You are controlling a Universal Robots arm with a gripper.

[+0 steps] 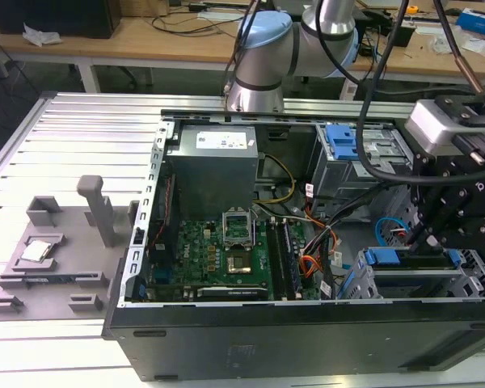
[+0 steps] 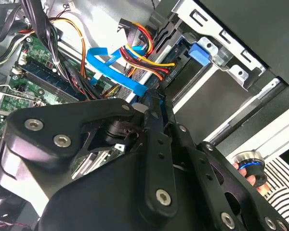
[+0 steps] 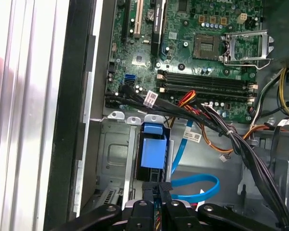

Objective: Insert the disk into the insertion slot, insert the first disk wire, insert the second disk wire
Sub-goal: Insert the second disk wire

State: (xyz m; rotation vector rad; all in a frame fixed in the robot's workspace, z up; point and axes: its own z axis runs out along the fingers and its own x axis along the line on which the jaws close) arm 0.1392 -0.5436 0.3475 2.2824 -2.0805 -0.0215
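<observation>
Gripper (image 3: 159, 188) fingers pinched shut on a black connector w/ flat blue data cable (image 3: 195, 185), right above the disk (image 3: 153, 153) already seated in the insertion slot (image 3: 116, 159), at 4 o'clock of the motherboard (image 1: 226, 255) in exterior view; risk: plug misaligned w/ socket, or nearby wire bundle (image 3: 231, 139) snagging; count: 1 disk, 1 blue cable, 1 gripper.

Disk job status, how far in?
Done: disk looks seated down in the slot. In hand: tool pinched on the blue wire plug at the disk's end. Left: the blue wire to plug; the red-yellow wire bundle looks plugged already.
</observation>
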